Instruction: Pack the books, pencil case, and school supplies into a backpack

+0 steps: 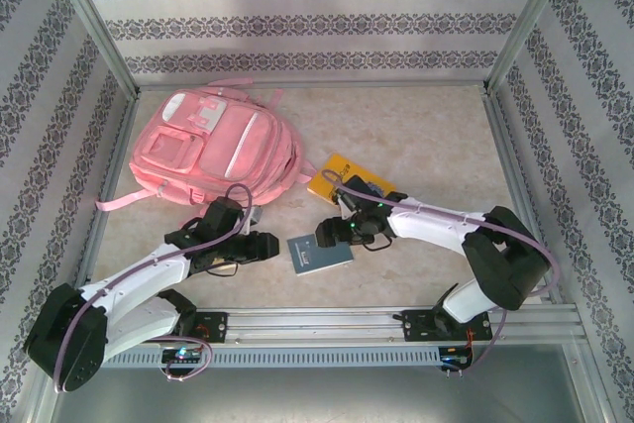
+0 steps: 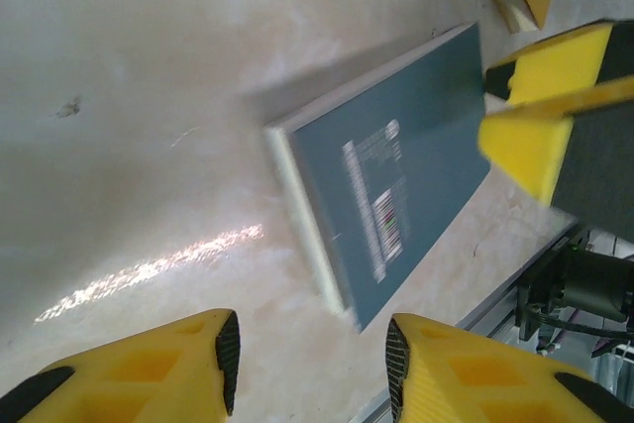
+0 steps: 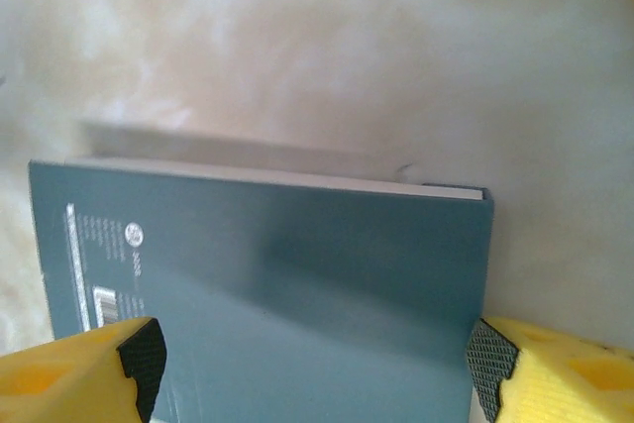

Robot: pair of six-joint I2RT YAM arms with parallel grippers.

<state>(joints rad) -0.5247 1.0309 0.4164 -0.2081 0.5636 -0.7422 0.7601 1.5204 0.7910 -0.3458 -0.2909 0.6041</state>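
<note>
Right now the step in hand looks like picking up one of the books: a small teal book [image 1: 319,255] lies flat on the bench [image 1: 426,136], back cover and barcode up, near the front edge between my two arms. My right gripper [image 3: 312,362] hangs over it with the jaws spread wide. One yellow finger sits over the cover on the barcode side and the other is close to the opposite edge, and neither is pressing on anything, so the gripper is open and carrying nothing. My left gripper [image 2: 312,369] is about half open and empty. It is low over the bare bench just beside the book and pointing at it, with the book's corner lying ahead of the gap between its fingers. The pink backpack [image 1: 213,141] lies well apart at the far left of the bench, front pockets up, and I cannot tell from these views whether its main opening is unzipped. A yellow book [image 1: 337,170] waits behind my right arm, near the backpack's lower corner. Packing seems barely begun. A thin book lying flat gives the fingers little to bite on, so the next move calls for getting a finger under an edge, or nudging the book with the left gripper so the right one can pinch cover and pages together. After that comes the carry to the backpack.
</note>
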